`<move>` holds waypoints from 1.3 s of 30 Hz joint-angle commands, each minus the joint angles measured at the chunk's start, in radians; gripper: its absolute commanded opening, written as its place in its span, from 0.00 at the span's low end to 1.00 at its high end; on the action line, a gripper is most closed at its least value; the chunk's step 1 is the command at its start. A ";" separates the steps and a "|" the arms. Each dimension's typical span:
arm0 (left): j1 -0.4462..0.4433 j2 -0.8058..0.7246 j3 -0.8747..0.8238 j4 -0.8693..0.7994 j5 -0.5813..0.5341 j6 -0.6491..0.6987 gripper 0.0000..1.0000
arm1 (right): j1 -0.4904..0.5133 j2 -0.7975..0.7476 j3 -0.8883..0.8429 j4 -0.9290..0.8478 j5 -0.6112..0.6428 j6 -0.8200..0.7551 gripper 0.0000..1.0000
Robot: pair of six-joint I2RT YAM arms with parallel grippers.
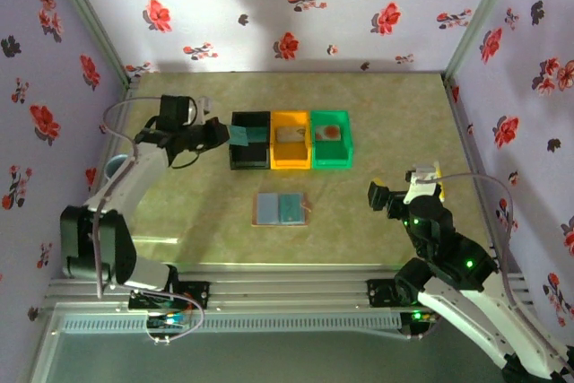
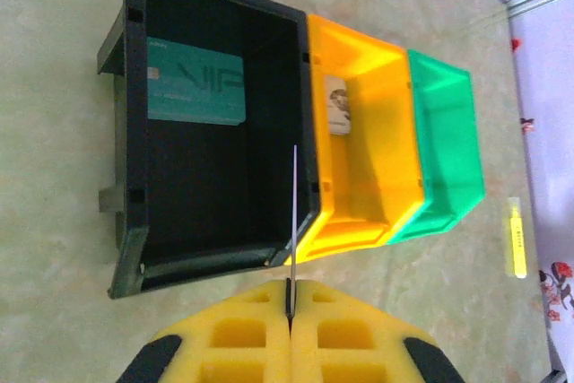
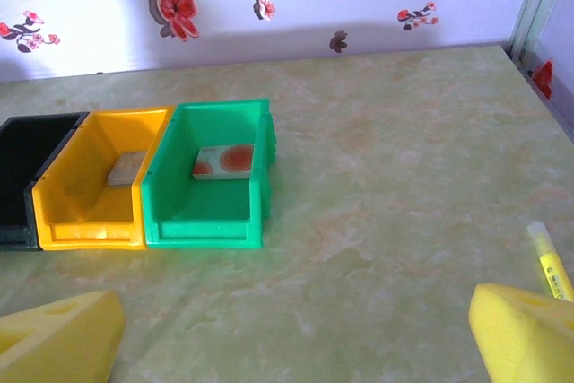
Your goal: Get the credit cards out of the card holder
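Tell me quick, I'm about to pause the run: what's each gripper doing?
Left gripper: closed on a thin edge-on sliver, identity unclear.
Right gripper: open, empty.

Soft light is falling evenly from above, leaving faint shadows on the table. The overhead picture is looking fairly clear; my yellow fingers are showing large in the wrist pictures.

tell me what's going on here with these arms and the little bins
The card holder is being emptied: it lies open on the table before three bins. A teal card sits in the black bin, a pale card in the orange bin, a red-spotted card in the green bin. The left hand is shut by the black bin; the right hand is open, holding nothing.
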 commanded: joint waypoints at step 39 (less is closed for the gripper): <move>-0.040 0.627 0.550 -0.129 -0.015 0.022 0.00 | -0.003 -0.009 -0.031 0.049 -0.039 -0.057 0.99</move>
